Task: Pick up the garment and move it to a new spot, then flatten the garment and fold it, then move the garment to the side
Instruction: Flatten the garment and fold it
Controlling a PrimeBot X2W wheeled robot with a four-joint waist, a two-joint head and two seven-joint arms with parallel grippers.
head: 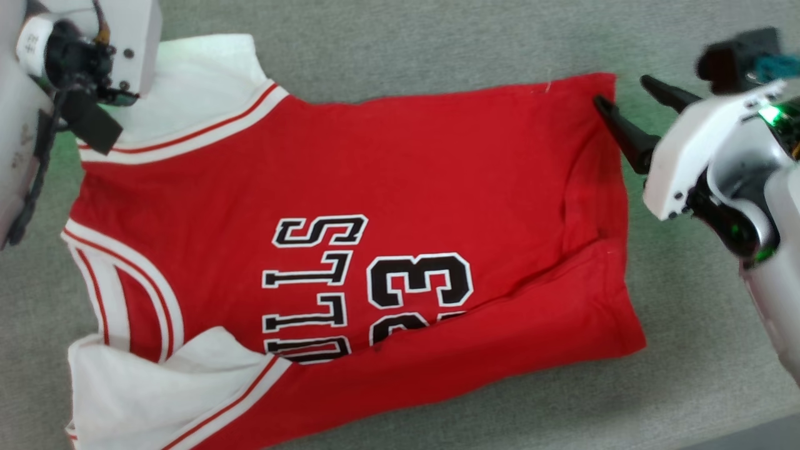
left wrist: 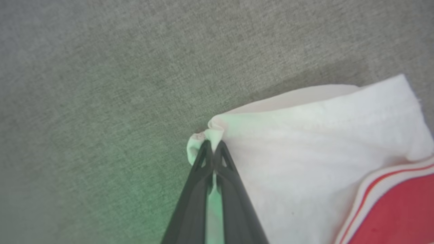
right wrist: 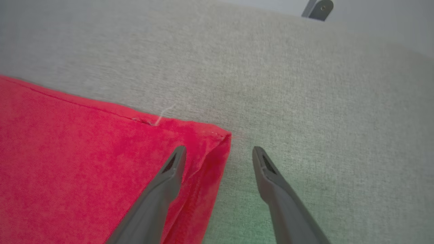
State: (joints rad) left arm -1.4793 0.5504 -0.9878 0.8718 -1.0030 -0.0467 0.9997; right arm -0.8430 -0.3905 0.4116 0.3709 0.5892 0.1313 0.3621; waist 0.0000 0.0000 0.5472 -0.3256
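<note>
Head view: garment (head: 400,181) lies spread on the grey tabletop (head: 437,37); I judge it light and limp, best taken by corners, with left end effector (left wrist: 213,149) pinching a white sleeve corner and right end effector (right wrist: 219,150) wide, straddling the red hem corner.

Grey woven surface (head: 400,37); perhaps a metal bracket (right wrist: 317,8) beyond.

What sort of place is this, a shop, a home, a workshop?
Probably a robot test bench, though little of the room shows: a plain grey cloth-covered surface, one red shirt spread on it, the left pincer pinching its white sleeve and the right pincer open at its hem corner.
</note>
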